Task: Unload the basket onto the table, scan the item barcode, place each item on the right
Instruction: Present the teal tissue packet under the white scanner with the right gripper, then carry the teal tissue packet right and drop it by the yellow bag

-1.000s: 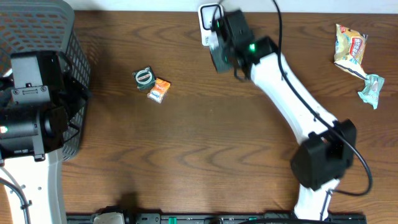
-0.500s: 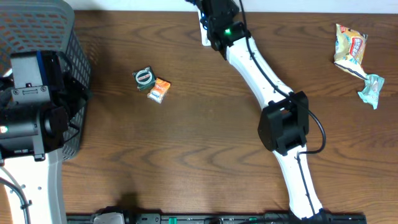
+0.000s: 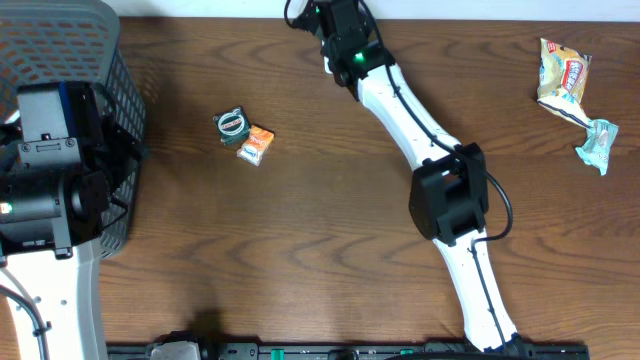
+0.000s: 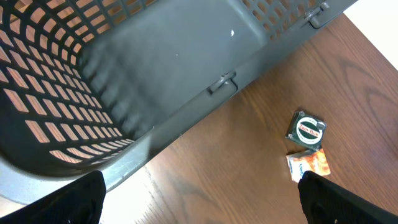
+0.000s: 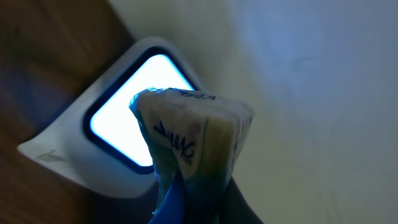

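Note:
My right gripper (image 5: 199, 211) is shut on the item, a crinkled green, yellow and blue packet (image 5: 193, 137). The packet's end stands right in front of the lit window of the white scanner (image 5: 68, 155). In the overhead view the right gripper (image 3: 330, 15) reaches the table's far edge and covers most of the scanner (image 3: 328, 60). No barcode shows on the packet's visible side. My left gripper (image 4: 211, 205) hangs open and empty above the table beside the basket, with both black fingertips (image 4: 74, 199) at the frame's bottom corners.
A grey mesh basket (image 3: 100, 60) fills the far left corner and its wall (image 4: 155, 62) lies just ahead of the left gripper. A square dark green packet and an orange packet (image 3: 256, 145) lie left of centre. Two snack bags (image 3: 562, 75) lie far right.
The right arm has stretched out and swung left toward the far edge, bringing the packet up to the scanner. The left arm has not moved.

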Robot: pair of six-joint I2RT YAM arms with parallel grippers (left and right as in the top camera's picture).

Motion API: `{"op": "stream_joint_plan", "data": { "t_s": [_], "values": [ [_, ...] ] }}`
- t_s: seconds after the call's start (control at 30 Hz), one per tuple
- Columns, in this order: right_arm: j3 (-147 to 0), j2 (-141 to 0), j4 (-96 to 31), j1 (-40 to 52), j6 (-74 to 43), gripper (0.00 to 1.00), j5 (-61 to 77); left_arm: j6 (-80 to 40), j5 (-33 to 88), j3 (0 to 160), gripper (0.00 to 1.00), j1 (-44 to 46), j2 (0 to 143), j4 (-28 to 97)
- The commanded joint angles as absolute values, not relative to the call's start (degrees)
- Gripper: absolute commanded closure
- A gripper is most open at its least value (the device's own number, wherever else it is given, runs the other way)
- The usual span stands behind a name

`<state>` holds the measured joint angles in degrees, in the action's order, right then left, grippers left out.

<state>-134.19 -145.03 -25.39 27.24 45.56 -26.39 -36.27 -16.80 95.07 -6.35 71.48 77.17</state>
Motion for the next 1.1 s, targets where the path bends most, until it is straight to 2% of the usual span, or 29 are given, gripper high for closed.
{"op": "stream_joint_plan", "data": {
  "t_s": [0.0,0.17,0.43,0.6,0.83,0.93,1.07],
  "values": [
    [-134.82,-145.99,-26.52,27.97,46.11,0.99,-26.48,-37.17,-17.37,94.76,0.02,-6.63,71.53,77.34],
    [-134.82,-145.71,-26.61,27.97,45.6,0.99,-28.58,-37.17,-17.37,94.76,0.02,-6.63,71.53,77.34],
    [-134.82,-141.62,-28.29,24.73,29.95,0.99,-27.97,-37.17,-17.37,94.76,0.03,-6.63,71.53,77.34],
    [-134.82,-136.4,-38.89,19.07,19.11,0.99,-25.32,-37.19,-17.37,94.76,0.02,-6.63,71.53,77.34],
    [-134.82,-131.46,-65.28,4.34,3.68,0.99,-15.0,-37.17,-17.37,94.76,0.02,-6.63,71.53,77.34],
    [-134.67,-131.63,-72.82,-0.54,-3.97,0.98,-15.03,-37.17,-17.37,94.76,0.02,-6.63,71.53,77.34],
    [-134.45,-131.63,-79.94,-8.27,-21.17,0.98,-14.57,-37.19,-17.37,94.76,0.03,-6.63,71.53,77.34]
  ]
}}
